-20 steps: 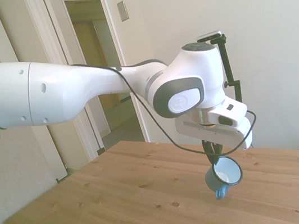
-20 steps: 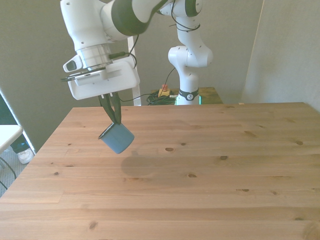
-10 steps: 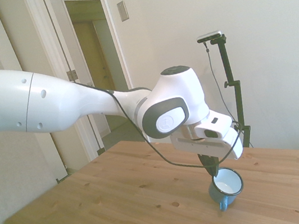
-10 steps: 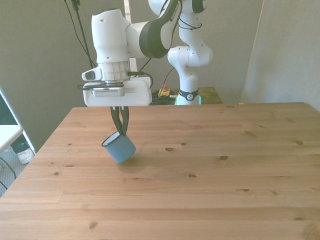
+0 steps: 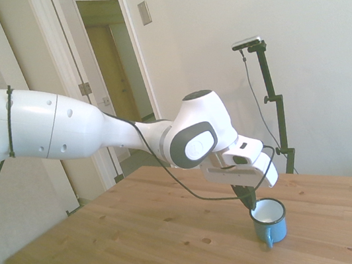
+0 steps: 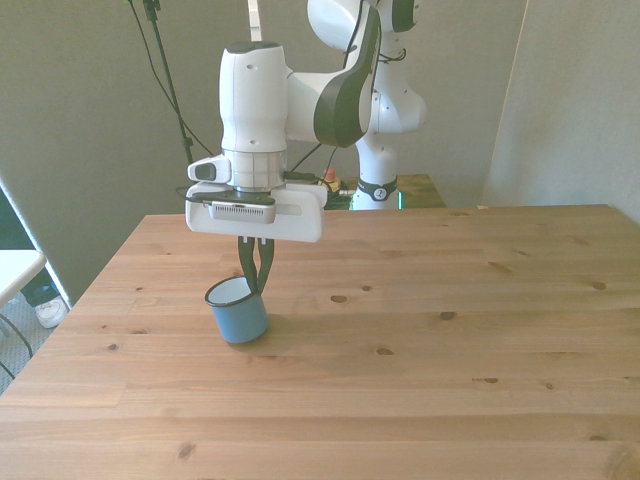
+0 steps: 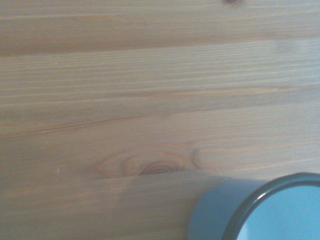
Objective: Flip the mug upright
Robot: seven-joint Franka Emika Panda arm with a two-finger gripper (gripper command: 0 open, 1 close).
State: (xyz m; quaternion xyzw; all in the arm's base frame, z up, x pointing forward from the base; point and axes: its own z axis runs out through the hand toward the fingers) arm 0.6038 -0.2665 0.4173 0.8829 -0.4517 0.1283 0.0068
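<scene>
Since a second ago the mug (image 6: pixel 237 311) has swung from hanging tilted to standing upright on the table (image 6: pixel 450 380), the gripper (image 6: pixel 256 287) still pinching its rim; next, I judge, release and lift clear.

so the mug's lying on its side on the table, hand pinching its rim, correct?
Not on its side. The mug stands upright on the table, opening up, as the side view shows. The hand is indeed pinching its rim.
</scene>
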